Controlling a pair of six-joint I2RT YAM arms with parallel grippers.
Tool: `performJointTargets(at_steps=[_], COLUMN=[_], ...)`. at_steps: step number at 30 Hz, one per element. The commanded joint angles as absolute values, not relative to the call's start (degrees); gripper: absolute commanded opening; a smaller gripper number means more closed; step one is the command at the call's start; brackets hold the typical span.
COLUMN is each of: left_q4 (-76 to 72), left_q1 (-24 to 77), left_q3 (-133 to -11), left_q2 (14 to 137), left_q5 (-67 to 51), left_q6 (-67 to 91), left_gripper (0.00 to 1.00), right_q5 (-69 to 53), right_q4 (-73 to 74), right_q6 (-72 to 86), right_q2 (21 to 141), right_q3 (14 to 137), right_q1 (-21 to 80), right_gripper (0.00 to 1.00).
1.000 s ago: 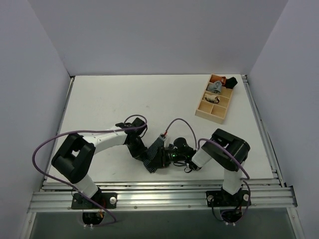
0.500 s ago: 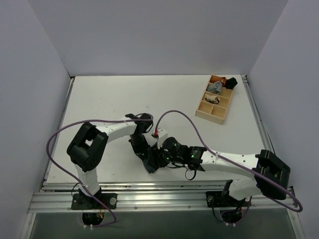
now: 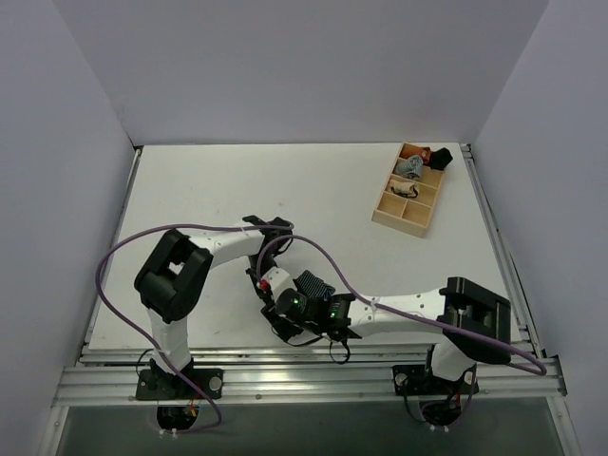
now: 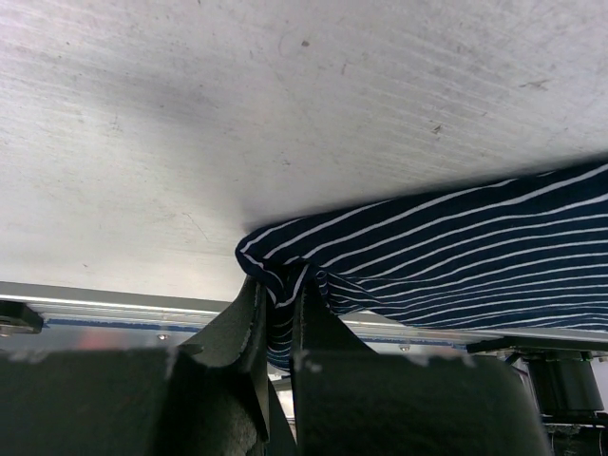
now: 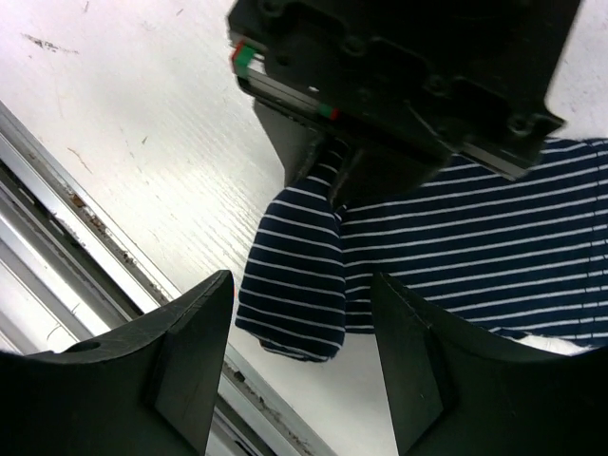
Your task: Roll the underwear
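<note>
Down at 6 o'clock on the surface [image 3: 209, 190], near its front edge, the underwear [image 3: 314, 284] lies with one corner pinched.
The left gripper [image 4: 278, 290] is clamped on a bunched corner of the striped cloth, its jaws pressed together with fabric between them. In the left wrist view the rest of the cloth spreads flat toward 3 o'clock. The right gripper [image 5: 302, 294] hangs over the folded-over end with its jaws spread wide, gripping nothing; whether its fingers touch the cloth I cannot tell. In the right wrist view the left gripper sits at 12 o'clock, just above that fold. A wooden tray [image 3: 404, 217] stands well apart at 2 o'clock, with small rolled garments [image 3: 418, 163] in its far compartments.
</note>
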State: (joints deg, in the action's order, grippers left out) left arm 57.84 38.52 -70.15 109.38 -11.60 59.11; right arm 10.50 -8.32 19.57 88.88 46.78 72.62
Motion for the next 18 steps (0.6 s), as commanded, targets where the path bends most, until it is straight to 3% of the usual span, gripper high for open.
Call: performJointTargets(at_steps=[1, 10, 13, 14, 17, 18], left_q4=[60.6, 61.6, 61.6, 61.4, 62.0, 62.0], left_q1=[39.0, 39.1, 39.1, 39.2, 39.1, 38.9], left_q3=[-68.8, -69.5, -69.2, -69.1, -68.7, -68.6], left_q2=[112.2, 112.1, 111.3, 111.0, 109.3, 107.9], left_q5=[-7.9, -7.0, -7.0, -7.0, -7.0, -6.9], left_q6=[58.5, 59.1, 59.4, 59.4, 59.4, 59.4], left_gripper=[0.02, 0.02, 0.02, 0.02, 0.04, 0.06], right_q5=[14.9, 18.2, 18.4, 17.2, 11.1, 8.9], right_q4=[-7.4, -8.1, -10.2, -11.0, -15.4, -19.1], right_q6=[16.4, 18.0, 19.5, 20.9, 24.4, 25.4], right_q2=[90.5, 93.6, 93.9, 93.8, 92.7, 92.1], right_q3=[50.0, 48.8, 46.2, 45.3, 40.2, 38.3], right_q1=[74.4, 77.4, 76.9, 76.5, 73.7, 71.5], right_gripper=[0.55, 0.50, 0.28, 0.16, 0.00, 0.00])
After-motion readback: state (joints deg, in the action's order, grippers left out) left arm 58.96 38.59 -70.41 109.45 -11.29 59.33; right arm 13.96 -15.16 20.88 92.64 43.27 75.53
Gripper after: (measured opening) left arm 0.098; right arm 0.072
